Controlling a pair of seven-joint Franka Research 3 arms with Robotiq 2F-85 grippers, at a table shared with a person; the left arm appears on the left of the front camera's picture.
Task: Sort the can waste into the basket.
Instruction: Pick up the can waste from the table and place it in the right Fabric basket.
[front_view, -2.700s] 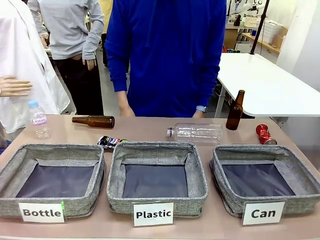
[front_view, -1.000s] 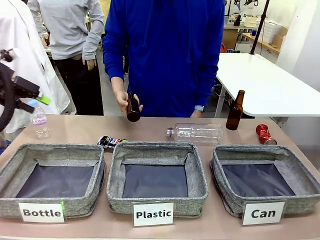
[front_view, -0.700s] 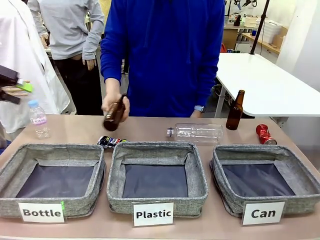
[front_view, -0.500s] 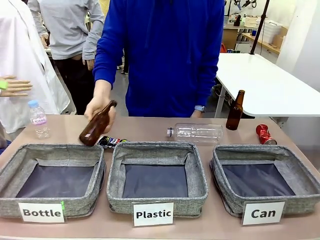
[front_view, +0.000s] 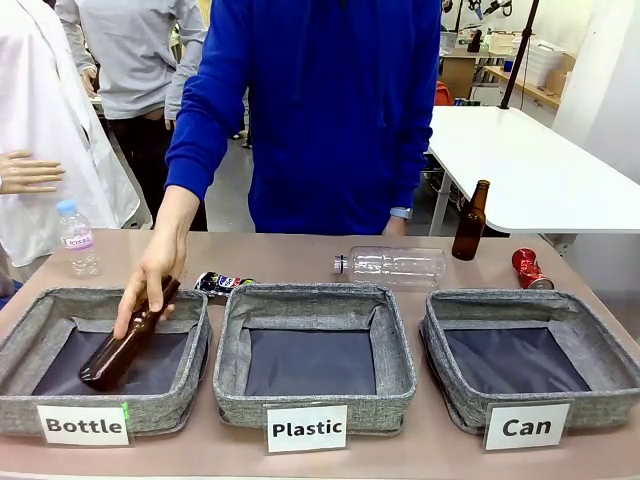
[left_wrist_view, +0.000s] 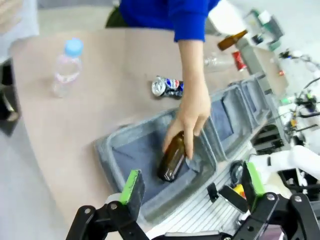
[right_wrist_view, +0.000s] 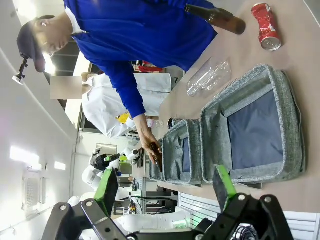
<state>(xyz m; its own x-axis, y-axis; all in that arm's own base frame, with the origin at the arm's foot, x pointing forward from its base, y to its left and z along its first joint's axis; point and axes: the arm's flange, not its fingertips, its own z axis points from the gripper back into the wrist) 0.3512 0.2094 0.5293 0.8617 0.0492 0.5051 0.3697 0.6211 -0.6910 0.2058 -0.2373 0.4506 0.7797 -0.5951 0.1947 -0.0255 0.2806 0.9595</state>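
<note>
The lower-right basket (front_view: 600, 402) is empty; the red can (front_view: 527, 268) and black can (front_view: 222, 284) lie outside. Left claw (left_wrist_view: 192, 184) and right claw (right_wrist_view: 165, 184) seem open.

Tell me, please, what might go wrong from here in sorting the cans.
1. The black can lies close to the person's hand, which holds a bottle in the Bottle basket; reaching now might hit it.
2. The red can lies near an upright brown bottle; a reach might topple it.

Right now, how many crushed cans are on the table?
2. The black can lies behind the left corner of the Plastic basket; the red can lies behind the Can basket. No others seen.
</note>
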